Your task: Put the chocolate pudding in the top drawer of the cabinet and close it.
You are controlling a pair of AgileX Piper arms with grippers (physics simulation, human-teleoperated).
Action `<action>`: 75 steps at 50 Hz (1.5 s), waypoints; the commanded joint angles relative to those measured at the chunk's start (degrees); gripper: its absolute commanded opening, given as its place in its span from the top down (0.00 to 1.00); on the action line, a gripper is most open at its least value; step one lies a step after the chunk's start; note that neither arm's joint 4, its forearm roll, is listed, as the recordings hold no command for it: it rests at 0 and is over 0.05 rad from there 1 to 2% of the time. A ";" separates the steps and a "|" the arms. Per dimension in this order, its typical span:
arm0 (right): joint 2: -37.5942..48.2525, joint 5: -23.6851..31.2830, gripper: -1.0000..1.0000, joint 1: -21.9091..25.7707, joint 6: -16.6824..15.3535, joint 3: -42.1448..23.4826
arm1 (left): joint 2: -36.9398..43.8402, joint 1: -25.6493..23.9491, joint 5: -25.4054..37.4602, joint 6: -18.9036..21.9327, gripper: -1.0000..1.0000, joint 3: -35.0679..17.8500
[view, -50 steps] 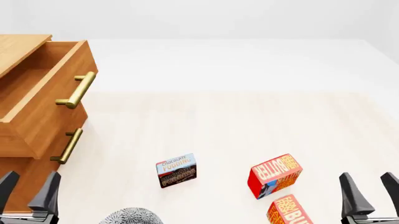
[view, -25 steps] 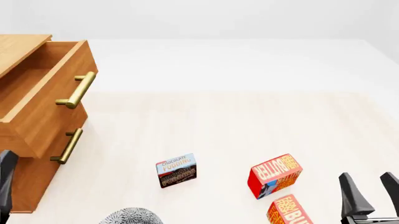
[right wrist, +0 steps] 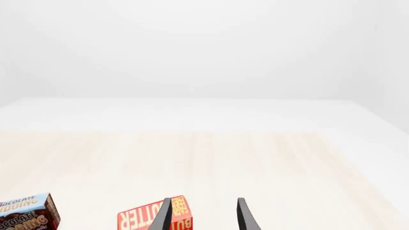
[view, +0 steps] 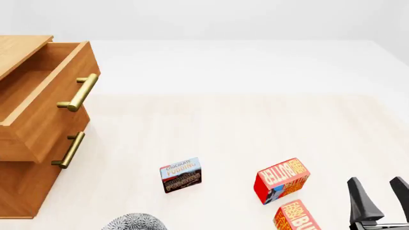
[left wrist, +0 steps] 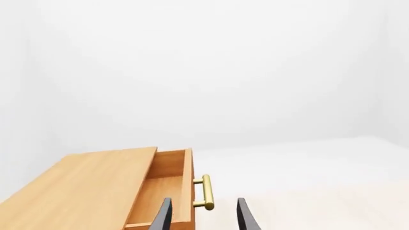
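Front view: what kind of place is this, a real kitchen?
Probably not: it looks like a computer-made test table. A plain wooden cabinet, a chocolate pudding box and butter boxes sit on a bare pale table with blank white walls.

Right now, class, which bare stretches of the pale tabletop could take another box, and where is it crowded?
Free: the wide pale wooden tabletop beyond the boxes, right of the light brown wooden cabinet and its open top drawer. Crowded: the near edge, where the blue-and-brown chocolate pudding box, two red-orange butter boxes, a speckled grey object and the open right gripper cluster.
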 commanded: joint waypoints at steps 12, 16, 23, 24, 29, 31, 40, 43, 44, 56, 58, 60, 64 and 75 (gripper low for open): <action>0.09 -0.04 0.00 -0.37 0.02 0.03 | 9.00 1.97 2.57 -1.63 0.00 -11.28; 0.09 -0.03 0.00 -0.36 0.03 0.03 | 11.19 2.40 4.23 -1.61 0.00 -14.08; 0.09 -0.03 0.00 -0.37 0.04 0.03 | 16.40 1.97 5.83 -3.13 0.00 -16.76; 0.09 -0.04 0.00 -0.37 0.02 0.03 | 16.83 2.28 5.85 -3.32 0.00 -17.01; 0.09 -0.03 0.00 -0.37 0.02 0.03 | 19.60 2.98 6.96 -4.35 0.00 -18.96; 0.09 -0.03 0.00 -0.37 0.03 0.03 | 21.36 2.67 8.09 -4.96 0.00 -20.15; 0.09 -0.03 0.00 -0.37 0.02 0.03 | 26.10 4.39 13.38 -5.42 0.00 -24.18; 0.09 -0.03 0.00 -0.37 0.03 0.03 | 26.79 4.60 15.08 -5.96 0.00 -26.42; 0.10 -0.02 0.00 -0.36 0.02 0.03 | 27.22 5.19 15.88 -5.83 0.00 -27.48; 0.09 -0.03 0.00 -0.37 0.03 0.03 | 32.25 5.60 20.22 -5.02 0.00 -29.63; 0.09 -0.03 0.00 -0.37 0.02 0.03 | 33.25 5.35 20.99 -5.70 0.00 -30.10; 0.09 -0.04 0.00 -0.37 0.03 0.03 | 33.88 4.70 21.82 -7.35 0.00 -31.68; 0.10 -0.03 0.00 -0.36 0.04 0.03 | 34.70 5.93 22.36 -5.25 0.00 -32.48; 0.08 -0.05 0.00 -0.37 0.04 0.03 | 38.90 4.72 22.43 -6.84 0.00 -31.40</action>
